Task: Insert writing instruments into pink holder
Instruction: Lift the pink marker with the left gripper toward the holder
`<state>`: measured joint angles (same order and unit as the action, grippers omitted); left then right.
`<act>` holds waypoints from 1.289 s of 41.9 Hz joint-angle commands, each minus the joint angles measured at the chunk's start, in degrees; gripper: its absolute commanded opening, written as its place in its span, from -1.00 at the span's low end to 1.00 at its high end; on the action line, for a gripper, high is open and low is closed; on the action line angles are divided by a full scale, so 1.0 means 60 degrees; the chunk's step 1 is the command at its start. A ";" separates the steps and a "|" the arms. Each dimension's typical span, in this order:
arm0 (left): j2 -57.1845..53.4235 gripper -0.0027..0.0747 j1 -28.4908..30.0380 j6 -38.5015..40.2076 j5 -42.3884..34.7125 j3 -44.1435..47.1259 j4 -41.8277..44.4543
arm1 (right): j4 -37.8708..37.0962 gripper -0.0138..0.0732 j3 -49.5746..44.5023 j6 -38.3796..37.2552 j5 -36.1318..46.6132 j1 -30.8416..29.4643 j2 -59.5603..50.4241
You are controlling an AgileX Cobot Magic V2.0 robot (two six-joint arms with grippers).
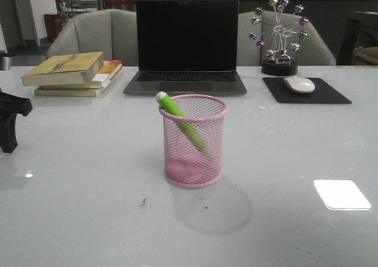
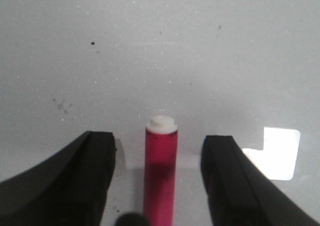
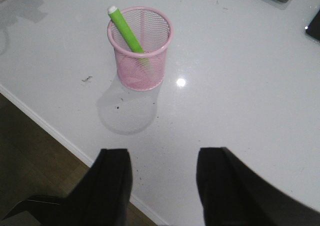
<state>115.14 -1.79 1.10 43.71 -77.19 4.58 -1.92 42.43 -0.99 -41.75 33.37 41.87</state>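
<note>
The pink holder (image 1: 195, 142) (image 3: 140, 48) stands upright at the table's middle. Inside it leans the lime-green pen (image 1: 180, 118) (image 3: 125, 30), its white end sticking out over the rim toward the left. The magenta pen (image 2: 161, 173) with a white tip lies on the table between the fingers of my left gripper (image 2: 159, 138), which is open with a gap on each side of the pen. In the front view only that arm's black body (image 1: 9, 122) shows, at the left edge. My right gripper (image 3: 164, 153) is open and empty, above the table's near edge, short of the holder.
A laptop (image 1: 186, 45) stands behind the holder, with stacked books (image 1: 74, 73) at the back left. A mouse (image 1: 299, 84) on a black pad (image 1: 307, 91) and a ball ornament (image 1: 279, 39) sit at the back right. The table edge (image 3: 60, 138) runs close by my right gripper.
</note>
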 commanded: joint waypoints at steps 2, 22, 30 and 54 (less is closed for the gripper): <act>-0.0290 0.19 0.0018 0.0020 0.0184 -0.0444 0.0026 | -0.0008 0.30 0.0279 0.0030 0.0611 -0.0007 -0.0048; -0.0566 -0.64 0.0018 -0.0076 0.0370 -0.0444 -0.0046 | -0.0008 0.30 0.0279 0.0030 0.0611 -0.0007 -0.0048; -0.2113 -0.69 -0.0005 -0.0932 -0.0971 0.0405 -0.1525 | -0.0008 0.30 0.0279 0.0030 0.0611 -0.0007 -0.0048; -0.6660 -0.69 -0.5055 -0.4391 -0.8831 0.4169 -0.5850 | -0.0008 0.30 0.0279 0.0030 0.0611 -0.0007 -0.0048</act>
<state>77.43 -26.06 -24.95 3.32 -52.02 -29.42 -1.92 42.43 -0.99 -41.75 33.37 41.87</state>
